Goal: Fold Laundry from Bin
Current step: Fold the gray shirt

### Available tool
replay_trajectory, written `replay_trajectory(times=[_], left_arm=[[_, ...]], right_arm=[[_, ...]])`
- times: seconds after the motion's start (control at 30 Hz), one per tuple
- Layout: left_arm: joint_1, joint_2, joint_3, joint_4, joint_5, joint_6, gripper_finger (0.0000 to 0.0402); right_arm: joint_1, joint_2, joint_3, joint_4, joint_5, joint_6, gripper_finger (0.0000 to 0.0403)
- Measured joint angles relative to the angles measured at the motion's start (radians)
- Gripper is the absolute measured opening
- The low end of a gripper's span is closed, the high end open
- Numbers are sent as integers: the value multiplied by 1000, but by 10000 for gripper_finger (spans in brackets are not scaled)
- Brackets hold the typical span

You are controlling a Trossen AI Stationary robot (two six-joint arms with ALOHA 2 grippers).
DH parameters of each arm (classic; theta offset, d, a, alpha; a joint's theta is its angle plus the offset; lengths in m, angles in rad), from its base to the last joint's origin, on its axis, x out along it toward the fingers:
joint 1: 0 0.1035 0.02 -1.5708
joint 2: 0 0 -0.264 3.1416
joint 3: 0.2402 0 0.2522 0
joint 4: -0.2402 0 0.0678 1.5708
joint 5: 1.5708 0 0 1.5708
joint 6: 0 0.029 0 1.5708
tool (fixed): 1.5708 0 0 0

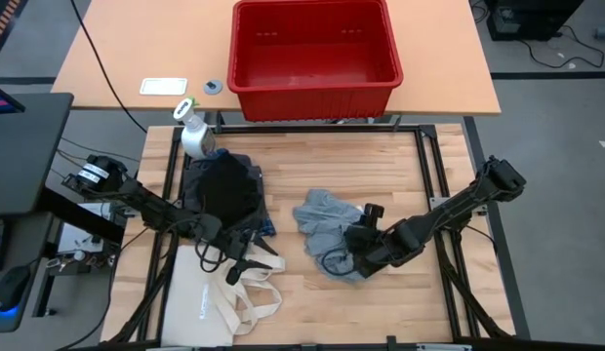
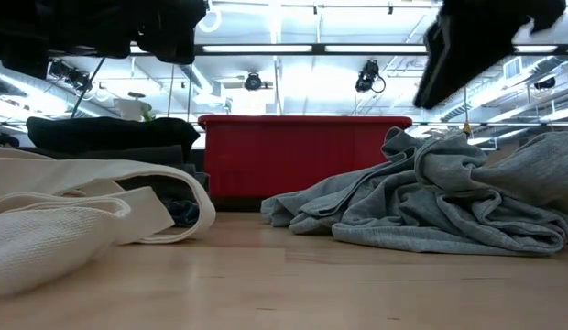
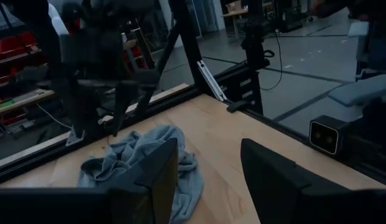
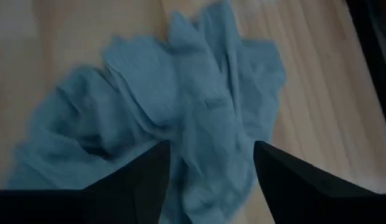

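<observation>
Above crumpled grey garment (image 1: 327,222), right tool (image 1: 353,246) spread

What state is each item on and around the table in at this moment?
Large red plastic bin: upright, no laundry visible inside.
Crumpled light grey garment: unfolded, on the wooden table.
Pile of black and dark laundry: stacked at the table's left.
Cream canvas tote bag: lying flat, handles loose.
Left gripper: open, empty.
Right gripper: open, above the grey garment.

A smooth, matt wooden table (image 1: 381,166) is seen; the bin (image 1: 314,58) is glossy red plastic; the grey garment (image 1: 327,219) is soft, crumpled cloth.
</observation>
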Motion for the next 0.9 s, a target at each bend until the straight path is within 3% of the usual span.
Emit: replay_trajectory(times=[0.3,0.47,0.6,0.83,0.9], left_arm=[[0,0,0,-12,-4,-36,180],[0,0,0,-28,-4,-39,180],[1,0,0,-33,-4,-39,180],[1,0,0,-38,-4,-73,180],[1,0,0,-44,-4,-80,180]], right_arm=[[-76,2,-85,90,-97,-28,292],[-84,2,-128,114,-17,-40,294],[-85,2,-135,124,-33,-59,234],[-106,2,-177,244,-153,-153,45],[-116,2,-184,254,-177,-164,13]])
